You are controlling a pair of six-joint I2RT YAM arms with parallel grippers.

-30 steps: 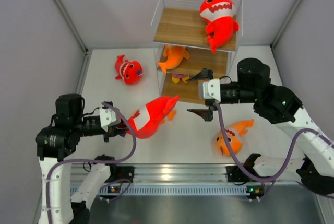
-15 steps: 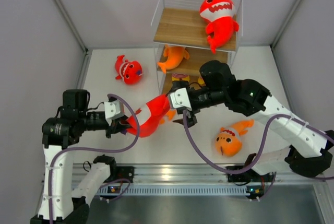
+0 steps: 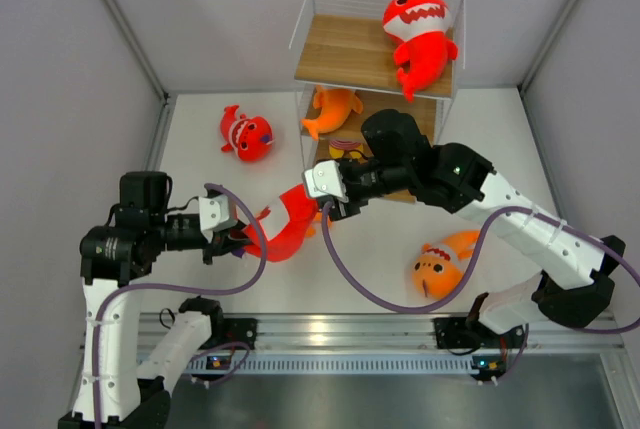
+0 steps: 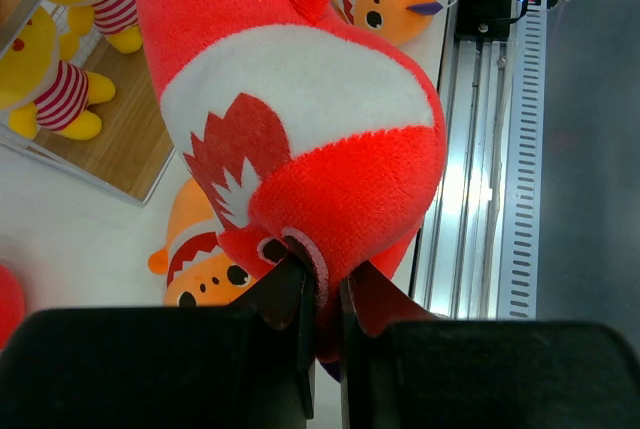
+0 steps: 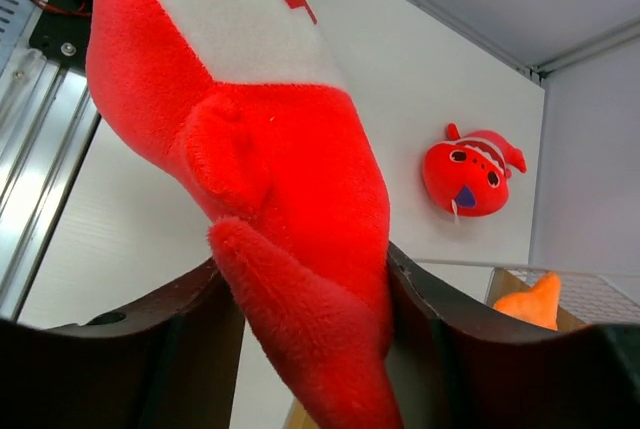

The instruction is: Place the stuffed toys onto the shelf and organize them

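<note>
Fuzzy red shark (image 3: 285, 224), white patch: left gripper (image 4: 318, 289) pinches its head end, right gripper (image 5: 310, 319) is closing around the tapered tail. A second ago the right one hung open near the shelf (image 3: 330, 49).

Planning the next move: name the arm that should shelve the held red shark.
Right. The right gripper flanks the red shark at the tail, beside the shelf; the left gripper holds it farther away.

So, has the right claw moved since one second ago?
Yes. The right claw went left, away from the front of the shelf, and now sits around the tail of the red shark that the left claw holds.
</note>
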